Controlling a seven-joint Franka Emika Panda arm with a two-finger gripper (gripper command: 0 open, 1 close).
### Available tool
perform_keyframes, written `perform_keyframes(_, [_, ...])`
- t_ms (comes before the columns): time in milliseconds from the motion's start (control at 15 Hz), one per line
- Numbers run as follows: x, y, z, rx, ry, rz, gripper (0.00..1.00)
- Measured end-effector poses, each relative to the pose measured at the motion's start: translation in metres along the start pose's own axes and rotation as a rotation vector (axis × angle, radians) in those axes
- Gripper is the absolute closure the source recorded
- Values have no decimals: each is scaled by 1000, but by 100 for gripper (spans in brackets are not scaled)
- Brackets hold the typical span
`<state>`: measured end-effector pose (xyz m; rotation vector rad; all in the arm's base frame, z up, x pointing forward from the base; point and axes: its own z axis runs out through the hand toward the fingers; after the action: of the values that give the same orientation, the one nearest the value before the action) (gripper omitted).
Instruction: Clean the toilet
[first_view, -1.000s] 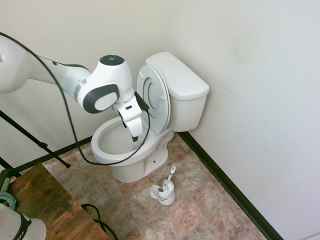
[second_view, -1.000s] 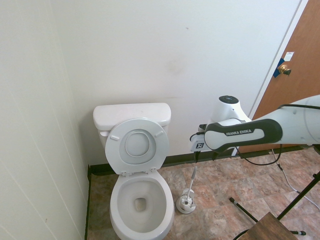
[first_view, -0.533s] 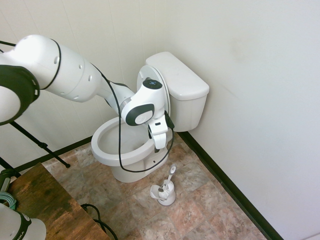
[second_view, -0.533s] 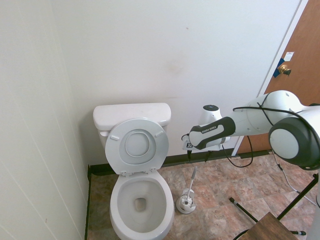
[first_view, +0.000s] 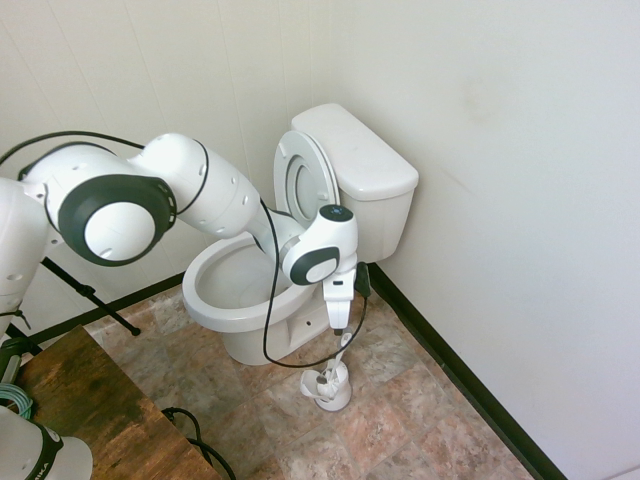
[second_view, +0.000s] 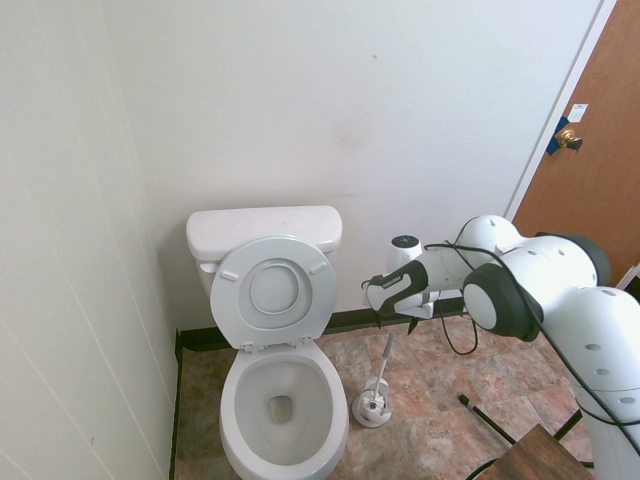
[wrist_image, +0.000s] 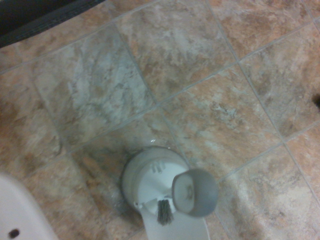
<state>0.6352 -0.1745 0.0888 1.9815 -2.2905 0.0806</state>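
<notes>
even, fairly bright light across both exterior views, soft pale sheen we see on the toilet tank (first_view: 370, 160), faint shadows on the wall (second_view: 330, 120), our wrist view dimmer, its brush handle (wrist_image: 194, 192) softly blurred

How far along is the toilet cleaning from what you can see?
The seat and lid are up. The open gripper holds nothing, hovering above the brush, which stands in its holder. Grasping it and scrubbing the bowl apparently remain.

gripper (second_view: 396, 323) lower, shifted away from toilet (second_view: 284, 408), now above brush handle (second_view: 386, 352)
</notes>
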Motion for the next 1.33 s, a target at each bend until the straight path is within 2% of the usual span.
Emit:
perform_keyframes(267, [4,-18,50,-17,-13,31,0])
perform_keyframes(667, [4,-37,78,-61,-38,32,0])
perform_keyframes(733, [4,-39,83,-68,-43,33,100])
perform_keyframes(1333, [11,-47,113,-102,-83,34,100])
